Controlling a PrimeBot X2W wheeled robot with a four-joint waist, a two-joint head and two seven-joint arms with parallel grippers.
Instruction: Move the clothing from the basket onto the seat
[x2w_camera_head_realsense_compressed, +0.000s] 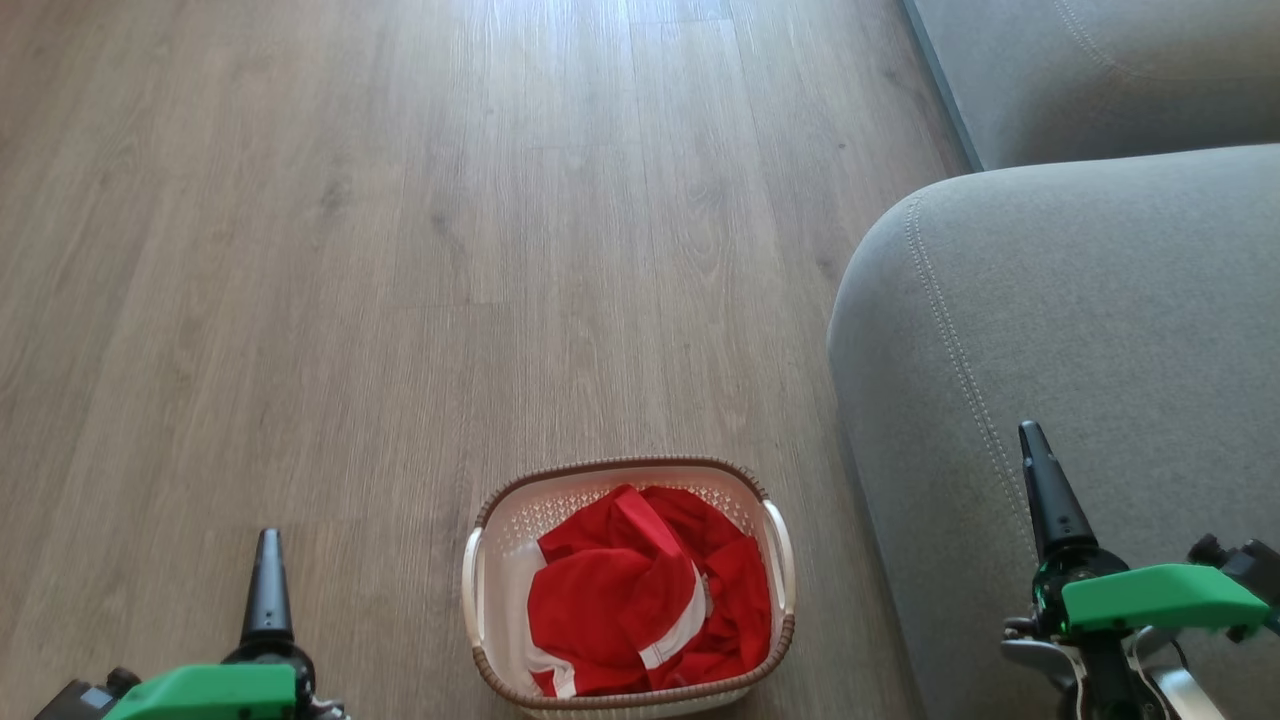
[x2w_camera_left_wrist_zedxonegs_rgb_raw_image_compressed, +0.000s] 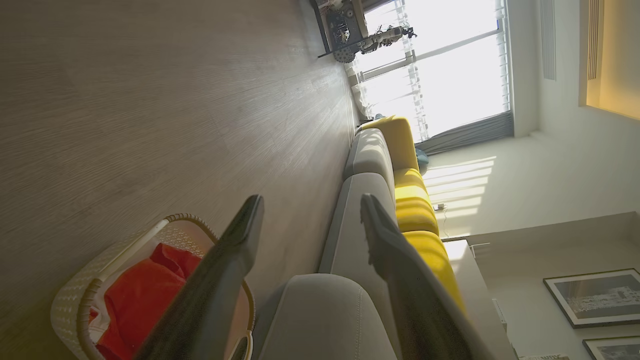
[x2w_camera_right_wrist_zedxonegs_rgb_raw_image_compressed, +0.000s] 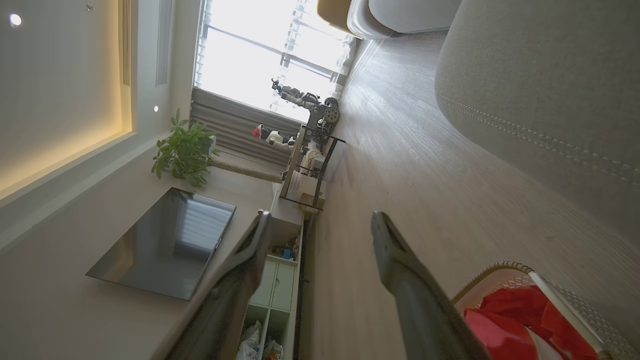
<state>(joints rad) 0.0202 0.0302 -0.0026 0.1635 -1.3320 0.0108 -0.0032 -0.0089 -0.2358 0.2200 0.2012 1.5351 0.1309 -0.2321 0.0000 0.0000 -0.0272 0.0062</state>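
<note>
Your left gripper (x2w_camera_left_wrist_zedxonegs_rgb_raw_image_compressed: 311, 200) and right gripper (x2w_camera_right_wrist_zedxonegs_rgb_raw_image_compressed: 321, 216) both hang wide open, nothing in them. Between the two, lower down, the red clothing (x2w_camera_head_realsense_compressed: 640, 600) sits bunched in the cream basket (x2w_camera_head_realsense_compressed: 620, 464) on the wood floor (x2w_camera_head_realsense_compressed: 400, 250). The grey sofa (x2w_camera_head_realsense_compressed: 1080, 300) lies right under the right gripper, stretching ahead.

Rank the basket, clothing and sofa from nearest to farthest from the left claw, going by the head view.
From the left claw:
1. Basket, just to its right on the floor.
2. Clothing, inside the basket.
3. Sofa, far right.
</note>
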